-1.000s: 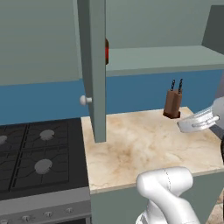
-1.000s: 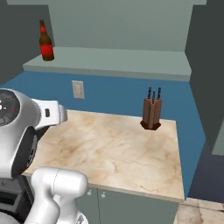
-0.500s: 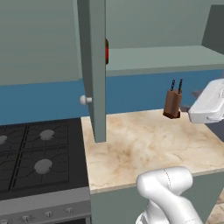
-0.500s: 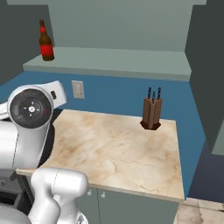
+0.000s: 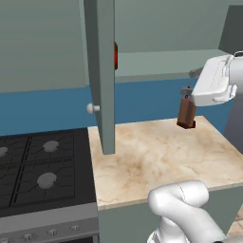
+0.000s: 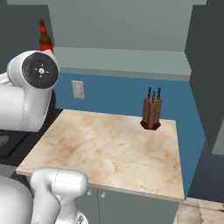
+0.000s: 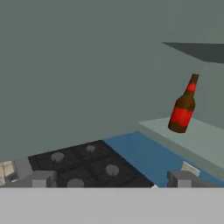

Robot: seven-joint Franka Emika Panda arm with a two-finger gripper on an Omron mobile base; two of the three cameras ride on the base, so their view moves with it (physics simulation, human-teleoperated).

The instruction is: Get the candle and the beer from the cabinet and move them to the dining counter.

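Note:
The beer point(image 7: 183, 109), a dark brown bottle with a red label, stands upright on the open cabinet's shelf point(image 7: 192, 135). It also stands at the shelf's left end point(image 6: 43, 38), and a red sliver of its label point(image 5: 115, 56) peeks from behind the cabinet door point(image 5: 99, 71), which hangs open and edge-on. My gripper point(image 7: 112, 180) is open with nothing between its fingers, well short of the bottle, which sits up and to the right in the tilted hand view. The candle is hidden. The dining counter is out of view.
A brown knife block point(image 5: 186, 113) point(image 6: 152, 113) stands at the back of the short marble worktop point(image 6: 109, 148). A black gas stove point(image 5: 38, 166) lies to the left. The door's round knob point(image 5: 90, 108) juts out over the worktop's left edge. A wall outlet point(image 6: 78, 89) sits on the blue backsplash.
My arm has lifted: the hand rose from worktop height to shelf level and edged left toward the cabinet. The gripper stayed open. The bottle and knife block have not moved.

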